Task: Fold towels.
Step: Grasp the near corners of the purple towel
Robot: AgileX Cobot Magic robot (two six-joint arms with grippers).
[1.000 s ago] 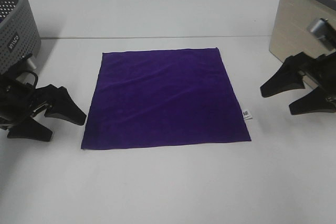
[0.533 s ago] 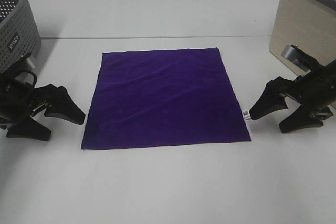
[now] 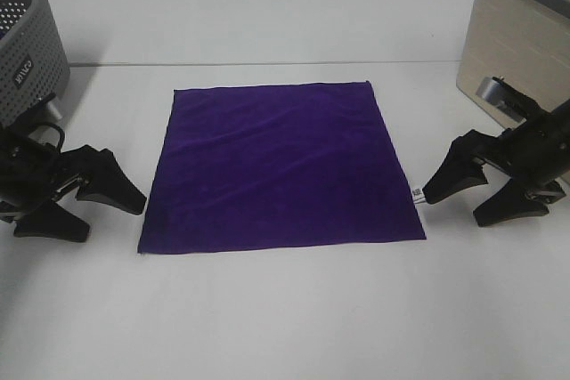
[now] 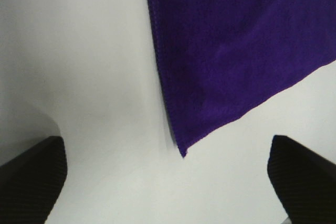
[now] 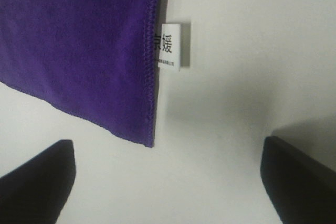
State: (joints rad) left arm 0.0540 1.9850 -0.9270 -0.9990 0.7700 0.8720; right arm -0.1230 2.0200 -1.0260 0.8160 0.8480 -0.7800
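Exterior high: the purple towel [image 3: 280,166] lies flat at the centre of the white bench [image 3: 285,318]. Since one second ago the right claw [image 3: 451,209] has dropped to the towel's 4 o'clock. It is spread and empty, with one tip by the white tag [image 3: 417,193]; contact cannot be confirmed. The left claw [image 3: 116,218], spread and empty, sits at 8 o'clock. A grey basket [image 3: 27,51] stands at 10 o'clock and a beige bin [image 3: 517,33] at 2 o'clock.

Left wrist: one towel corner lies between the spread fingers [image 4: 31,177].

Right wrist: the tag and the corner next to it lie flat on the bench.

I had bare table [image 3: 285,309] open across the lower frame and above the towel [image 3: 280,166]; a grey basket [image 3: 31,42] blocked upper left, a beige bin [image 3: 512,42] upper right.
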